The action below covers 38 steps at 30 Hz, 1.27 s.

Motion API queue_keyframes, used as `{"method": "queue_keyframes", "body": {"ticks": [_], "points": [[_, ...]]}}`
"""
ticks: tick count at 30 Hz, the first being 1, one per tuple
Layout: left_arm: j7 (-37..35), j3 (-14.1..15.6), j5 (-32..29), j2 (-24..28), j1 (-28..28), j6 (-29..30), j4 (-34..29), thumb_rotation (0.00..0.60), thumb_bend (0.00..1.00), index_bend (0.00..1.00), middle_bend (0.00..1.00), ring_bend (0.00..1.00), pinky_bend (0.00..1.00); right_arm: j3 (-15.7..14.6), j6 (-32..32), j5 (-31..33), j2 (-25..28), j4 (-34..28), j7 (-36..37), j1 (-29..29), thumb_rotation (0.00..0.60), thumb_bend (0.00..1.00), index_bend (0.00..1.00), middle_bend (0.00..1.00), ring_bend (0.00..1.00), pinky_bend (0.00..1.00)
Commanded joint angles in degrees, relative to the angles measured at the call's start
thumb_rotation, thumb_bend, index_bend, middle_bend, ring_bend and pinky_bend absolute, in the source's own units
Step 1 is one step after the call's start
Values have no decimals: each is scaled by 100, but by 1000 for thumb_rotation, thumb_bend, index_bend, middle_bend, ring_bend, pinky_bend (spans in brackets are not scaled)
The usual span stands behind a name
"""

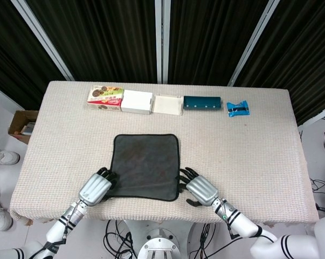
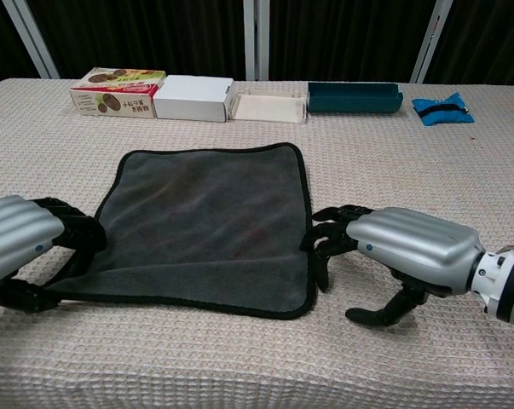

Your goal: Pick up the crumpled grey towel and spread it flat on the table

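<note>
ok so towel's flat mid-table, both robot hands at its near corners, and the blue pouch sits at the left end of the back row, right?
Not quite: the blue pouch sits at the right end of the back row, per the head view. The towel lies flat mid-table, with the left robot hand and right robot hand at its near corners.
</note>
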Motion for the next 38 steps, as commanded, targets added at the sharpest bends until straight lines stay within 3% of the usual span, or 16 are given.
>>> {"method": "queue_keyframes", "body": {"ticks": [1,5,8,11,14,17,20,24,31,38], "points": [[463,-38,-279,146,93,-133,-403,597,175,198,192,206,238,6,101,-73,44,-78,-19,-64,600,41,191,90,0,0],[579,-92,-367,287,197,-8,-765,515,117,92,150,178,238,47,367,-232,250,-288,-52,-160,600,0,69,64,0,0],[552,-87,-374,516,244,57,-1095,474,96,74,136,167,235,89,596,-307,514,-523,-118,-256,600,0,60,57,0,0],[277,-131,-466,882,260,71,-1589,469,74,74,134,162,233,164,876,-344,858,-784,-214,-376,600,0,52,53,0,0],[-281,-407,-603,1294,337,391,-1958,473,66,78,134,163,233,317,1209,-239,1225,-992,-332,-546,600,4,52,53,0,0],[-570,-767,-806,1583,472,835,-1875,517,66,88,134,162,228,507,1530,-11,1543,-1131,-351,-747,600,104,64,89,0,0],[-909,-1110,-1138,1836,618,1157,-1469,599,65,117,141,162,220,717,1871,364,1886,-1128,-278,-1014,600,229,148,123,0,0],[-1481,-1309,-1476,1999,846,1332,-766,600,65,137,147,163,211,829,2039,866,2319,-1094,36,-1364,600,262,189,126,0,0],[-2042,-1088,-1255,2041,1369,1827,-74,600,66,140,148,162,188,568,2554,808,2590,-846,598,-2094,600,260,175,104,0,0],[-2161,-613,-721,2058,1895,2305,-351,600,66,140,149,162,188,318,3289,345,2563,-657,1201,-2811,600,285,159,83,0,0]]}}
